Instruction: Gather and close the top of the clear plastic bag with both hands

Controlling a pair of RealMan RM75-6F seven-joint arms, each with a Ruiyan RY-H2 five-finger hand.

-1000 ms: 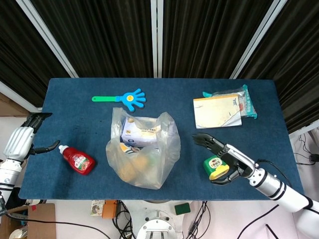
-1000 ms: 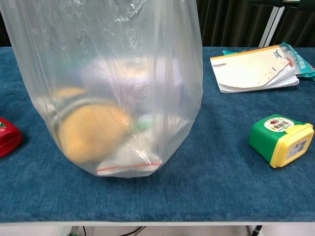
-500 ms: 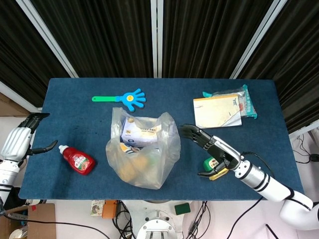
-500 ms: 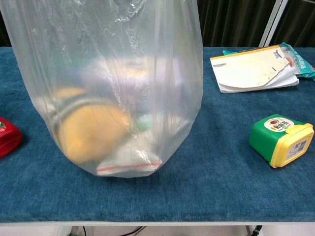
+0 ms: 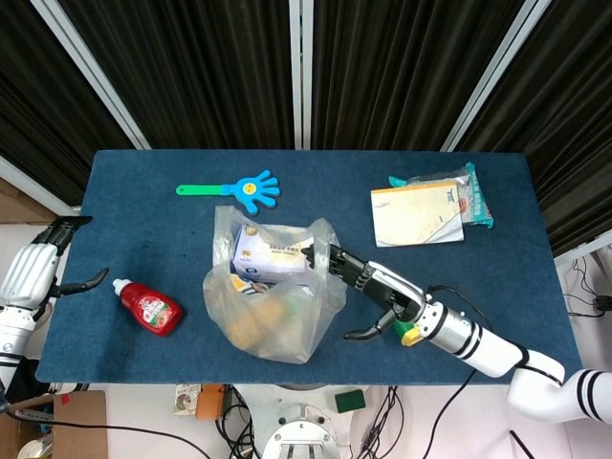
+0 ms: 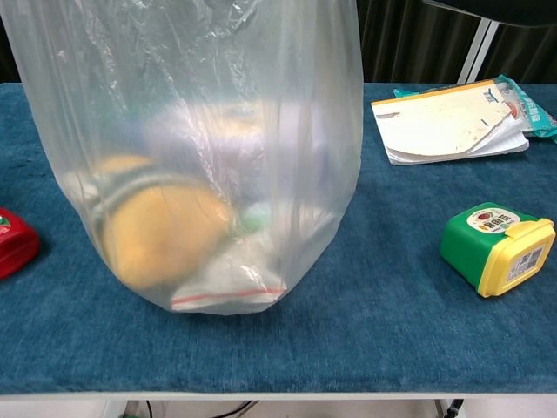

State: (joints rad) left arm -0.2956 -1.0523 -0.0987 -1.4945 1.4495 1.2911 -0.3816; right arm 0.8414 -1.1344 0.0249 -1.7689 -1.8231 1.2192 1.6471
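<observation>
Approach step: the clear plastic bag [image 5: 274,292] stands mid-bench, its top ungathered. The right hand [image 5: 368,287], fingers apart, reaches its rim; the left hand [image 5: 38,271] (also spread, empty) hangs well apart. Next, both must pinch the rim.

One clear plastic bag [image 5: 273,296], one red squeeze bottle [image 5: 148,305], and one blue-and-green hand-shaped clapper [image 5: 237,189] lie on the table. One green-and-yellow box [image 6: 497,247], one white notepad [image 5: 417,212]. Two robot hands: left hand [image 5: 38,272], right hand [image 5: 368,288].
</observation>
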